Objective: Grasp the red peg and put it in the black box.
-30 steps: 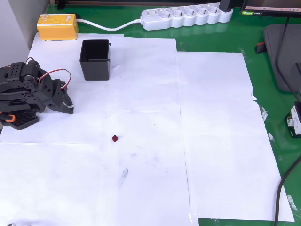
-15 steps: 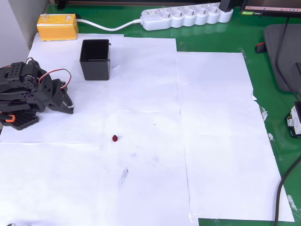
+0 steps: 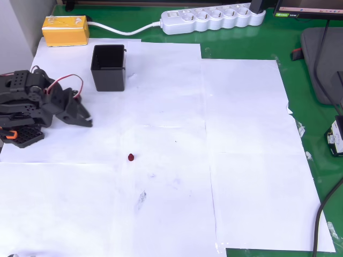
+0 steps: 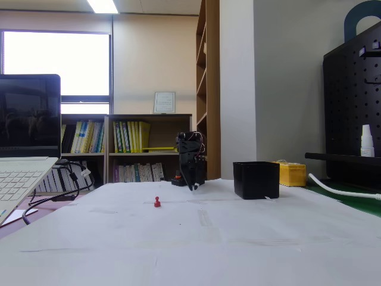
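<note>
Reach phase — black two-finger gripper (image 3: 84, 120) near base, jaw state unclear. Tiny dark-red rounded peg (image 3: 131, 157) well apart on white paper; descend vertically, straddle peg. Glossy black square box (image 3: 109, 67) behind.

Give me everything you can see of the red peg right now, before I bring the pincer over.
The red peg is a tiny dark-red piece, pawn-like in the fixed view, with a rounded top on a wider foot. It stands upright on the white paper, free on all sides, nothing gripping it. In the overhead view it sits below and right of the black box, well apart from it, and the pincer is off to its upper left.
</note>
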`<state>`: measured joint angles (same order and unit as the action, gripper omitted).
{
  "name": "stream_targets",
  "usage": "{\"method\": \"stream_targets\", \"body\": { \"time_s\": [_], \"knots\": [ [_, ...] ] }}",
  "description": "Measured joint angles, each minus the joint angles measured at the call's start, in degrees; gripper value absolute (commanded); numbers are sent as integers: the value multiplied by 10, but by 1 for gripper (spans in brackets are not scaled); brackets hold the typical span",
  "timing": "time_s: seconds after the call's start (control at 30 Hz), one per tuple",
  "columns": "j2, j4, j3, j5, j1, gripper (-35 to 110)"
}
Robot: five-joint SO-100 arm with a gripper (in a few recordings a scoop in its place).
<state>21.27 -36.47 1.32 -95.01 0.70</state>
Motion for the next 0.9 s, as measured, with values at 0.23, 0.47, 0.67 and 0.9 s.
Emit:
{"method": "stream_targets", "body": {
  "time_s": [0.23, 0.47, 0.67, 0.9],
  "knots": [
    [269, 313, 3, -42, -11, 0],
    [379, 454, 4, -16, -11, 0],
    [438, 525, 4, -54, -11, 0],
    [555, 686, 4, -16, -11, 0]
  ]
}}
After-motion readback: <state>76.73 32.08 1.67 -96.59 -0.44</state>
